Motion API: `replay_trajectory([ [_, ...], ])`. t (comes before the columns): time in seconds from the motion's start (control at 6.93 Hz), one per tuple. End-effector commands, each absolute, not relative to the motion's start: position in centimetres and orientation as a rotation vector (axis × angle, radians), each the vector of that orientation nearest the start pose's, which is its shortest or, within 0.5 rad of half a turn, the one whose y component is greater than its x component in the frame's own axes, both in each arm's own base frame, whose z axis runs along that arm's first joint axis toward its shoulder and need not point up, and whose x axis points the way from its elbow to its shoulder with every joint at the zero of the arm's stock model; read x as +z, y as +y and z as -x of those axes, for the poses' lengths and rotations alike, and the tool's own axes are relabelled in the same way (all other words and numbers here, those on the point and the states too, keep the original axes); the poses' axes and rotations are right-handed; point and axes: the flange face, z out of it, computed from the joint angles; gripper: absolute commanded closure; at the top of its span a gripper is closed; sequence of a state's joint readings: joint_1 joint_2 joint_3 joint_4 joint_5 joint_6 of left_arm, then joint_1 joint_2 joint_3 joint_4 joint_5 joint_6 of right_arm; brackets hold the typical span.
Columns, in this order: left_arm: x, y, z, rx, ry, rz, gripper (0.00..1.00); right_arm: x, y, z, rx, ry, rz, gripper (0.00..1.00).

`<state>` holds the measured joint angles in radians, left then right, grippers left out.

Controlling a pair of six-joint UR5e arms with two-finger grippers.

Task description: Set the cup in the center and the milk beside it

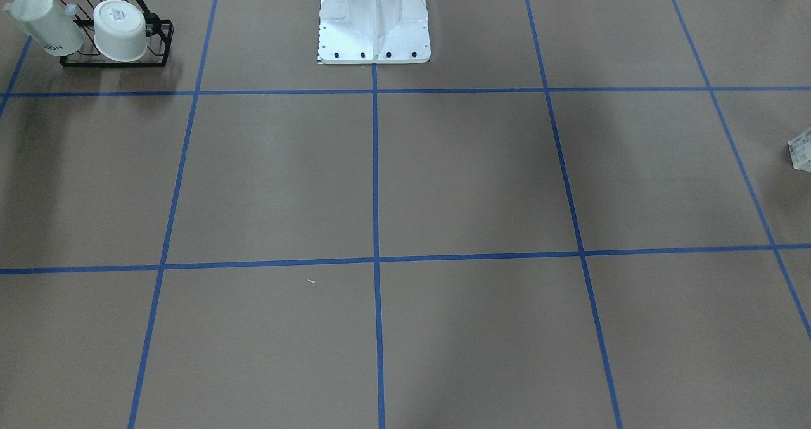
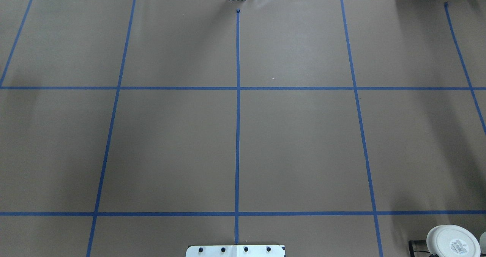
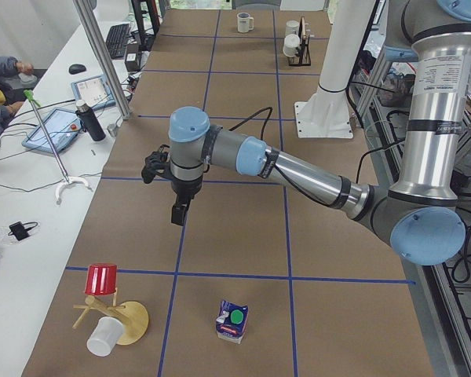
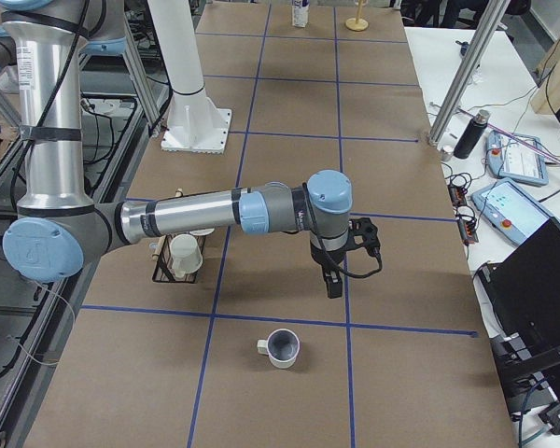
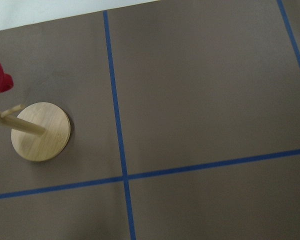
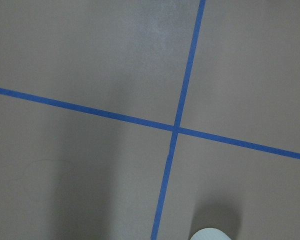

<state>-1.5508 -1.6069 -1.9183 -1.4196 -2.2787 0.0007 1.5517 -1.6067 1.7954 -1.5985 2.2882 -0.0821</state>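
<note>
The cup [image 4: 283, 348], a white mug with a dark grey inside, stands upright near the table's end on my right, and shows small and far in the exterior left view [image 3: 244, 22]. My right gripper [image 4: 332, 283] hangs above the table a little beyond the cup; I cannot tell if it is open or shut. The milk [image 3: 232, 322], a blue and white carton with a green cap, stands near the table's other end. My left gripper [image 3: 177, 214] hangs above the table well beyond the milk, its state unclear. A white rim [image 6: 210, 234] shows at the bottom edge of the right wrist view.
A black wire rack [image 1: 117, 60] holds two all-white mugs [image 1: 120, 30] near the cup's end. A wooden cup tree [image 3: 125, 320] with a red cup [image 3: 100, 279] and a white cup [image 3: 102, 336] stands beside the milk. The robot's white base [image 1: 374, 30] stands at mid-table.
</note>
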Motion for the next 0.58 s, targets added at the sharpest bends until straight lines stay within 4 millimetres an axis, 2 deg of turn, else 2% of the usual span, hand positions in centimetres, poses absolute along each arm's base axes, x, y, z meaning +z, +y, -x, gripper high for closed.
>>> replay_trajectory([
  [0.0,50.7,-45.6,6.1,0.127,0.712,-0.238,0.02,57.6,-45.2,-5.8,-0.152,-0.735,-0.166,0.0],
  [0.14,50.7,-45.4,5.8,0.082,0.715,-0.234,0.02,57.6,-43.9,-5.7,-0.153,-0.743,-0.163,0.0],
  [0.43,51.4,-45.1,5.8,0.07,0.719,-0.218,0.02,57.7,-43.3,-5.7,-0.152,-0.752,-0.157,0.0],
])
